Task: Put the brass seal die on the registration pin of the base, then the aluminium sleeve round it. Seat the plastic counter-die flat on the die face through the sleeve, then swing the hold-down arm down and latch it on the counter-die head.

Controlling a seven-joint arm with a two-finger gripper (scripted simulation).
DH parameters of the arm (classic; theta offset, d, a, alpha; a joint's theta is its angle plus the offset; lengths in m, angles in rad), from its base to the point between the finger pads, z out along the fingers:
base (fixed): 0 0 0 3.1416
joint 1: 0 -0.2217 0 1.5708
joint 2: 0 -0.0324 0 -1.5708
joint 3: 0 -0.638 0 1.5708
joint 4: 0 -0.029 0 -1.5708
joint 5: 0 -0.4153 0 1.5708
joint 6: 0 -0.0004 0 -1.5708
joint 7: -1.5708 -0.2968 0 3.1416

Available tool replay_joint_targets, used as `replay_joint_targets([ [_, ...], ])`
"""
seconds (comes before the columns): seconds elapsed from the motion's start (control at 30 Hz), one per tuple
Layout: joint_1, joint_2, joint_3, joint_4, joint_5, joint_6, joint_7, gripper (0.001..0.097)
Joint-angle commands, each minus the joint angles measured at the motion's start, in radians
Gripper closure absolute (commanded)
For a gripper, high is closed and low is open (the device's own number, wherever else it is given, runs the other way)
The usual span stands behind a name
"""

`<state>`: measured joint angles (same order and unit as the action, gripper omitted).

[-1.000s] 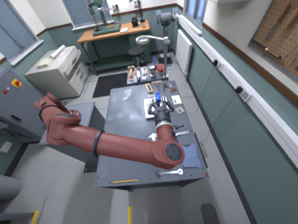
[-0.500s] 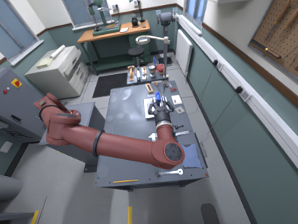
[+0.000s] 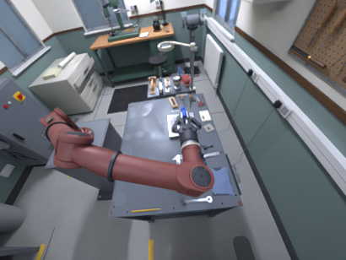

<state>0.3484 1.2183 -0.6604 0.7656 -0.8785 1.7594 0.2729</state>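
A blue hold-down arm stands up from the base on the white mat at the middle right of the grey bench, just beyond my fingertips. My gripper reaches over that mat from the near side, and I cannot tell whether it is open or shut. The brass die, the aluminium sleeve and the plastic counter-die are too small or hidden under my hand to make out.
Behind the bench stand a tray of tools, a stool and a magnifier lamp. Small plates lie right of the mat. A blue cloth and a wrench lie near the front edge.
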Motion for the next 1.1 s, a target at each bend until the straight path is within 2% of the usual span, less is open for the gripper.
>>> replay_joint_targets([
  [0.0,0.000,-0.001,-0.001,-0.001,0.000,0.000,0.000,0.0781],
  [0.2,0.000,-0.001,-0.001,-0.001,0.000,0.000,0.000,0.0901],
  [0.4,0.000,-0.001,-0.001,-0.001,0.000,0.000,0.000,0.0901],
  [1.07,-0.024,-0.062,0.037,0.040,0.057,-0.050,0.012,0.0901],
])
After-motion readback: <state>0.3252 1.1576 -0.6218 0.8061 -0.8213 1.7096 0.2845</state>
